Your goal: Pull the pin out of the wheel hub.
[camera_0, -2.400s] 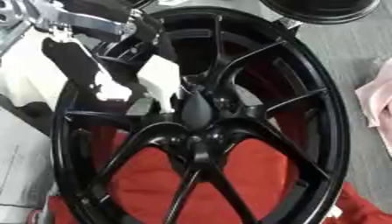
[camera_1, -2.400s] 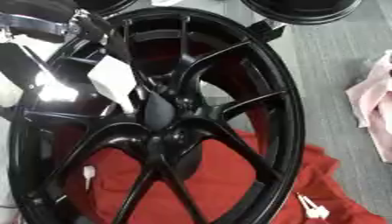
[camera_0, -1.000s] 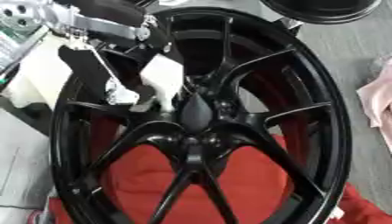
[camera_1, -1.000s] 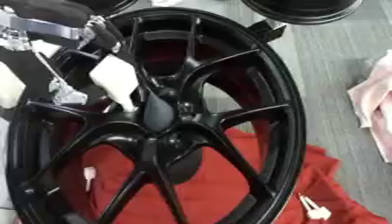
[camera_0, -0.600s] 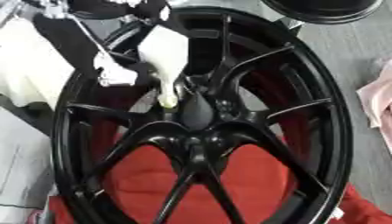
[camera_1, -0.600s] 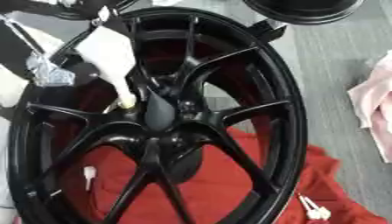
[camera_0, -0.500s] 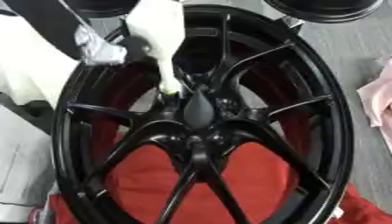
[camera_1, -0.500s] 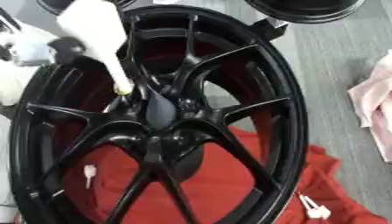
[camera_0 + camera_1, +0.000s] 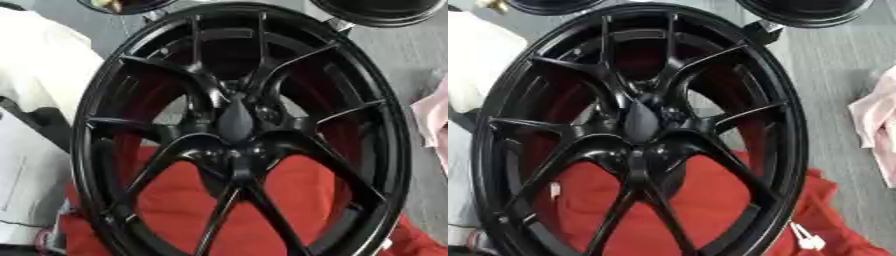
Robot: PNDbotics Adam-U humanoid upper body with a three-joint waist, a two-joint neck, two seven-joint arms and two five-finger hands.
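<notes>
A big black multi-spoke wheel (image 9: 395, 150) lies on a red cloth (image 9: 297, 192) and fills both eye views. Its hub (image 9: 234, 119) is a dark pointed cap in the middle, ringed by bolt holes. I can make out no pin on the hub or in the holes. Neither of my hands shows in either view. A small tan thing (image 9: 487, 4) peeks in at the top left edge; I cannot tell what it is.
Two more black rims (image 9: 807, 12) (image 9: 122, 5) sit at the far edge. A white bulky shape (image 9: 44, 65) lies left of the wheel, a pink cloth (image 9: 433, 120) on the grey floor to the right. A white tag (image 9: 805, 239) lies on the red cloth.
The left hand, whose white tan-tipped piece touched the hub just left of centre, has lifted away to the upper left and gone from view. The wheel has not moved.
</notes>
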